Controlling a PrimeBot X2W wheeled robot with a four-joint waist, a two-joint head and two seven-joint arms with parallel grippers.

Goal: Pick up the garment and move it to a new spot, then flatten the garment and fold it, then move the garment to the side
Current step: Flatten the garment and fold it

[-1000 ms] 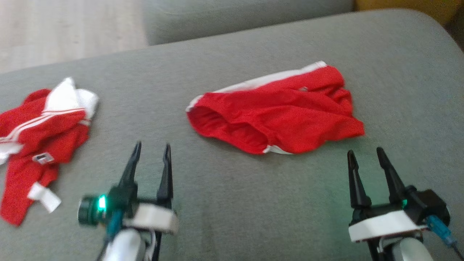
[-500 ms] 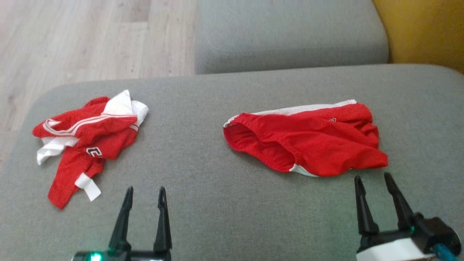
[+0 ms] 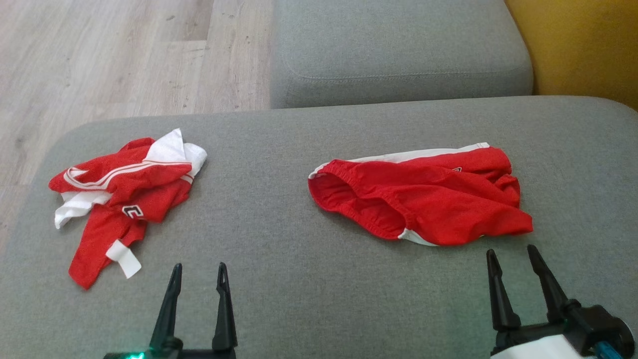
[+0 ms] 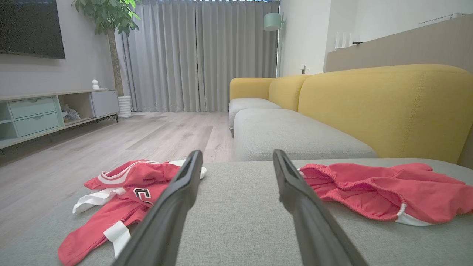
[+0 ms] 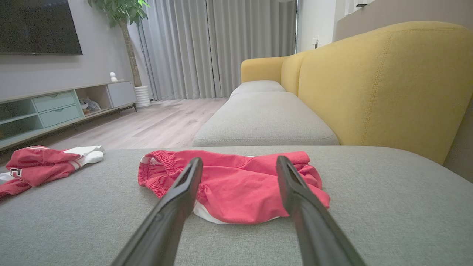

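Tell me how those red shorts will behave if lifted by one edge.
Probably floppy: the red shorts lie creased and slumped on the grey cushion, so they'd drape. Likely light, being thin cloth. A push may bunch rather than slide them.

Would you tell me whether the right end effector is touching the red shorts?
Apart. In the head view a thin strip of grey cushion shows between the right end effector and the near edge of the red shorts.

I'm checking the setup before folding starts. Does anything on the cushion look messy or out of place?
Both garments lie crumpled: the red jersey is bunched near the left edge of the grey cushion, the red shorts are rumpled with the waistband gaping. Nothing looks spilled or torn.
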